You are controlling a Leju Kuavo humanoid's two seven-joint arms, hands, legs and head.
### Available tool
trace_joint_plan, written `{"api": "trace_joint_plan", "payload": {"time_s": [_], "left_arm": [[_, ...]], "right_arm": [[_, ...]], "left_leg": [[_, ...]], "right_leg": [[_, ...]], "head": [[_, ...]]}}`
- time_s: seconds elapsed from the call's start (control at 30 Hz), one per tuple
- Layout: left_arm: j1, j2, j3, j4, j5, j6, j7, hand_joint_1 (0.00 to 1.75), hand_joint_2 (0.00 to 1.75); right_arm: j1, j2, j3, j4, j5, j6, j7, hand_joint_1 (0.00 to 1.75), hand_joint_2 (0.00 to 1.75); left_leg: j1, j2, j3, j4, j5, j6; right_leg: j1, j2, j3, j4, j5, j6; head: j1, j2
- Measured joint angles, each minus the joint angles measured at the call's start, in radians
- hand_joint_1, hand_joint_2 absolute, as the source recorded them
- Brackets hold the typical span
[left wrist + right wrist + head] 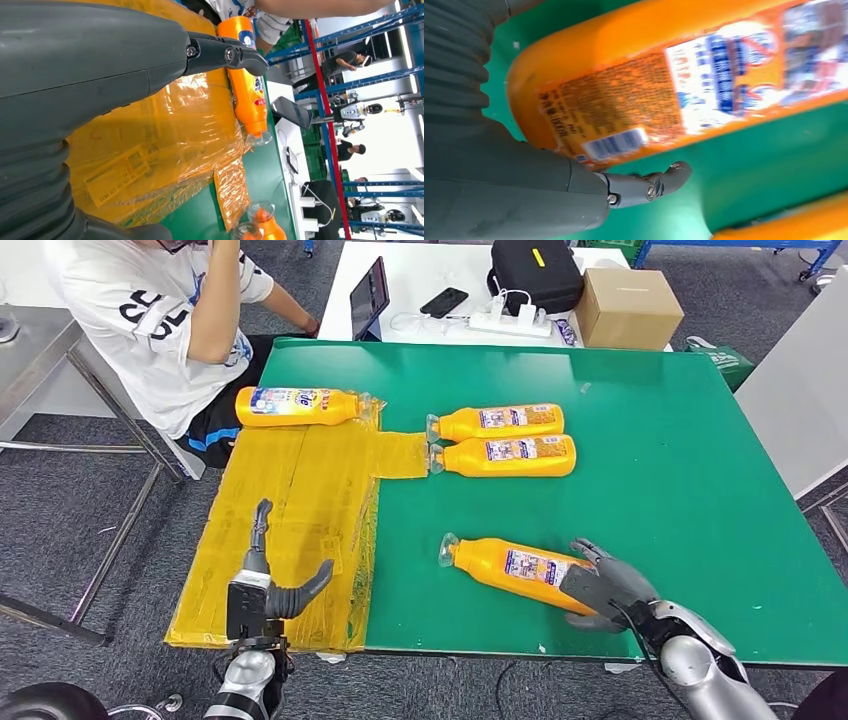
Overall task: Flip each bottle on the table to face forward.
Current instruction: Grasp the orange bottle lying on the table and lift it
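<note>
Green tabletop (700,490) under me, grey carpet round it, white desk beyond w/ a cardboard box (627,306) and black bag (535,272); a person in a white tee (150,320) sits at the far left corner.

Task thing first: the near orange plastic detergent bottle (520,570) lies on its side on the green, clear cap pointing to my left, base under my right hand (605,585). Fingers of that hand are open on the far side of the base end, not yet closed on it, thumb low by the table. The right wrist view has a fingertip just beside the bottle's (664,90) lower edge, prob. not clamped yet. So I call it an open hand, not a firm grip; can't tell for sure. That view shows barcode and small print, i.e. what looks like the back label partly up.

Outward: two more orange bottles lie side by side mid-table, the farther one (500,422) and the nearer one (505,456), touching or nearly so, caps on the edge of the taped yellow plastic sheet (290,530). A fourth orange bottle (300,406) lies at the sheet's far edge near the person.

Left hand (262,585) hovers over the yellow sheet, fingers apart, holding nothing.

Step, as I judge it: rolling the near bottle so the front label faces up. Next move needs thumb and fingers to close on the base, then a wrist roll about the bottle's long axis w/o shoving it off the near edge. The rest look untouched by me.
</note>
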Motion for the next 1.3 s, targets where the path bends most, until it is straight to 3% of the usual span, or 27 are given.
{"api": "trace_joint_plan", "payload": {"time_s": [0.27,0.4,0.6,0.67,0.77,0.87,1.3], "left_arm": [[-0.027,-0.003,-0.017,0.041,0.012,-0.014,0.003,0.0,1.75],[-0.042,-0.009,-0.022,0.062,0.021,-0.013,0.004,0.0,1.75],[-0.049,-0.011,-0.033,0.071,0.023,-0.01,0.006,0.0,1.75],[-0.049,-0.011,-0.035,0.074,0.023,-0.009,0.007,0.0,1.75],[-0.049,-0.011,-0.036,0.076,0.023,-0.009,0.007,0.0,1.75],[-0.049,-0.011,-0.036,0.08,0.024,-0.008,0.007,0.0,1.75],[-0.048,-0.013,-0.036,0.086,0.022,-0.014,0.01,0.0,1.75]], "right_arm": [[-0.014,-0.027,0.036,0.024,0.01,0.045,0.029,0.0,1.75],[-0.045,-0.015,0.071,0.066,0.038,0.013,0.036,0.07,1.75],[-0.058,0.014,0.092,0.093,0.051,-0.026,0.032,1.03,1.75],[-0.057,0.023,0.094,0.095,0.055,-0.034,0.029,1.44,1.75],[-0.057,0.035,0.096,0.098,0.06,-0.045,0.027,1.64,1.75],[-0.054,0.055,0.094,0.101,0.07,-0.071,0.02,1.71,1.75],[-0.02,0.155,0.06,0.105,0.097,-0.148,-0.03,1.73,1.75]], "left_leg": [[0.0,0.001,0.0,0.0,0.0,0.0],[0.0,0.004,0.003,0.0,0.0,0.0],[0.001,0.005,0.006,0.0,-0.001,0.0],[0.001,0.005,0.006,0.0,-0.001,0.0],[0.002,0.005,0.007,0.0,-0.001,0.0],[0.001,0.005,0.008,0.0,0.0,0.0],[0.002,0.005,0.008,0.0,0.0,0.0]], "right_leg": [[0.0,0.0,0.0,0.0,0.0,0.0],[0.0,0.001,0.001,0.0,0.0,0.0],[0.001,0.002,0.003,0.0,0.001,-0.001],[0.001,0.003,0.003,0.0,0.001,-0.001],[0.001,0.004,0.004,0.0,0.001,-0.001],[0.001,0.004,0.005,0.0,0.002,-0.001],[0.001,0.004,0.005,0.0,0.002,-0.001]], "head": [[0.0,0.0],[0.0,0.0],[0.0,0.0],[0.0,0.0],[0.0,0.0],[0.0,0.0],[0.0,0.0]]}}
